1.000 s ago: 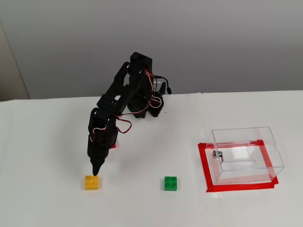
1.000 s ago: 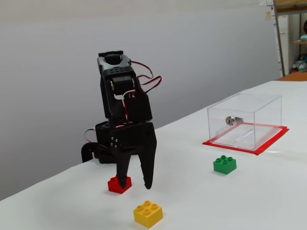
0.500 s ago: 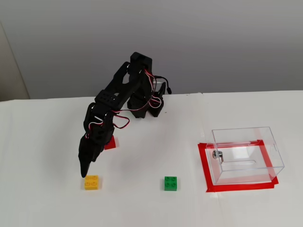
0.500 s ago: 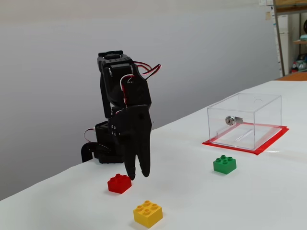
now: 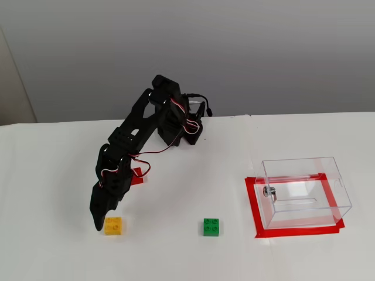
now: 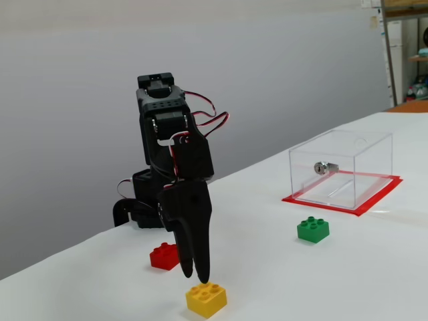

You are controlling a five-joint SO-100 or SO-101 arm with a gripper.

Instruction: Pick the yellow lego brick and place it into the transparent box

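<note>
On the left side of a fixed view we see our gripper (image 5: 97, 224) pointing down, its black tips just beside the yellow lego brick (image 5: 113, 225), on the brick's left edge. We think it hangs low there because we want to grab that brick, but it does not hold it yet. The brick sits flat on the white table (image 5: 53, 175), so the job has hardly begun. In the other fixed view the gripper (image 6: 194, 274) shows its two fingers side by side with only a thin slit between them, so the claw looks nearly closed and grips nothing. From up high we cannot see that slit at all. The side view also shows the tips hanging right over the back of the yellow lego brick (image 6: 206, 298), maybe touching it; we cannot tell. Next we see the red brick (image 6: 165, 255), plain in the side view but mostly hidden behind the arm from above. Then comes the green brick (image 5: 211, 226), well apart from the yellow one. Far to the right stands the transparent box (image 5: 304, 193) on a frame of red tape (image 5: 252, 202), which likely marks its spot. It looks empty, with a small metal knob (image 5: 269, 191) on one wall.
</note>
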